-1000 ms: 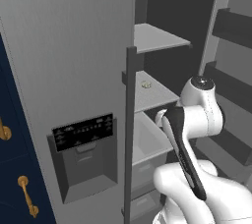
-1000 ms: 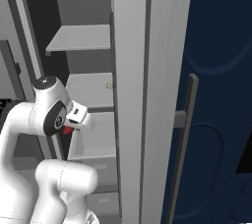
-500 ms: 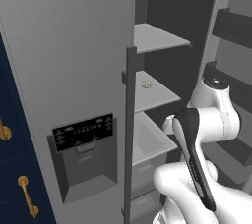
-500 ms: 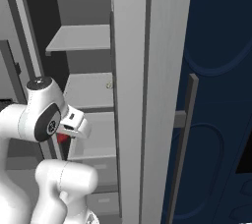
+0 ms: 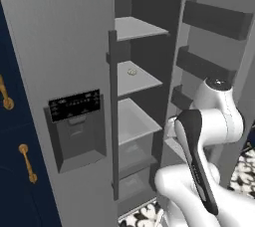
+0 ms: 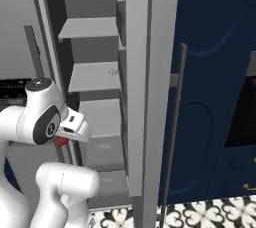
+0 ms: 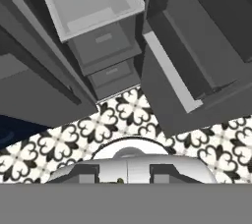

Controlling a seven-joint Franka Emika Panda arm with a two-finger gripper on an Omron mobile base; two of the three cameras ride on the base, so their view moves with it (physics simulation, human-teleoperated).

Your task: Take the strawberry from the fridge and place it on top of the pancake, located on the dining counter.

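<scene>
Strawberry (image 6: 61, 141): red speck tucked under my gripper (image 6: 66, 137), low in front of the fridge (image 5: 60, 47), seen from the right base view. Fingers look set wide apart around it, though the tips themselves are hidden. I reckon it's v. light, soft, bruises easily and a bit slick, so a gentle squeeze across the widest part, no more.

Around me, big to small: open fridge door w/ dark bins (image 5: 214, 19) close on my right, the other door's edge (image 6: 137, 97) on the left, shelves (image 5: 137, 76), white drawer (image 5: 134, 121) below, small pale item (image 5: 131, 72) on the middle shelf. Doors and bins hem in my elbow, so clipping them is prob. the main risk.
</scene>
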